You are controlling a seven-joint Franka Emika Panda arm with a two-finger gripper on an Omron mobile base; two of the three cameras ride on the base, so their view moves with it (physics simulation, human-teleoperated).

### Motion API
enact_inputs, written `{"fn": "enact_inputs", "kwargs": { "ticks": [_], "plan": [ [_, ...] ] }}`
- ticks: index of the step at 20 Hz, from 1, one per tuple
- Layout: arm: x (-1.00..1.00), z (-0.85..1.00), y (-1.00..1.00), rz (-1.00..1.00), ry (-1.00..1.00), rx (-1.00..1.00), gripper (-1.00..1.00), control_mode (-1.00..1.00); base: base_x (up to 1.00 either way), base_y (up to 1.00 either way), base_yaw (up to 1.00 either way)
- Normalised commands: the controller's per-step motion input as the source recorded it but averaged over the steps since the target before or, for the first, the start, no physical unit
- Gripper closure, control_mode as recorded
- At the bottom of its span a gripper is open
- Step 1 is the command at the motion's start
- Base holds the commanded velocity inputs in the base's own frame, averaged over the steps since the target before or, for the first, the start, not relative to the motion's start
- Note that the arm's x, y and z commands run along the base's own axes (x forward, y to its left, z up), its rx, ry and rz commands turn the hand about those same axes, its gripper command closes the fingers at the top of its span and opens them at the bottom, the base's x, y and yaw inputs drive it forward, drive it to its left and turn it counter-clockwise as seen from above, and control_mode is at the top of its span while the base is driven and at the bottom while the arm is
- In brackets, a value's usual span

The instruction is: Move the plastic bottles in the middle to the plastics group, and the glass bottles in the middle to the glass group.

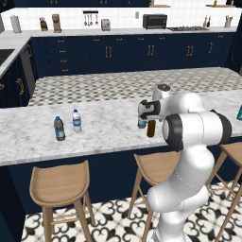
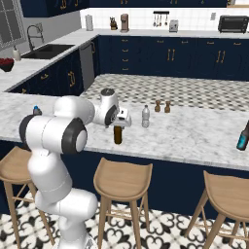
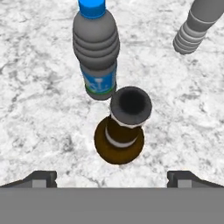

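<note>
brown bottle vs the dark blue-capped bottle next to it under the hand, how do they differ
The brown bottle is dark brown, with a narrow neck and a black open-looking top; the blue-capped bottle is dark grey, ribbed, with a blue cap. The blue-capped bottle has a blue-green label; the brown one has only a pale band at its neck. Both stand upright on the marble counter, ahead of the open gripper.

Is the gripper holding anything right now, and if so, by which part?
Nothing is held. The gripper is open above the slim dark brown glass bottle, fingertips spread wide, touching nothing.
</note>
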Motion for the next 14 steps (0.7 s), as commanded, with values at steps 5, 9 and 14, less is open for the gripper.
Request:
{"fn": "enact_inputs", "kwargs": {
  "ticks": [5,9,14],
  "plan": [
    [0.17,-0.03,-0.02,0.00,0.00,0.00,-1.00,-1.00,0.00,0.00,0.00],
    [0.15,-0.04,-0.01,0.00,0.00,0.00,-1.00,-1.00,0.00,0.00,0.00],
    [0.04,-0.14,0.00,0.00,0.00,0.00,-1.00,-1.00,0.00,0.00,0.00]
  ]
}}
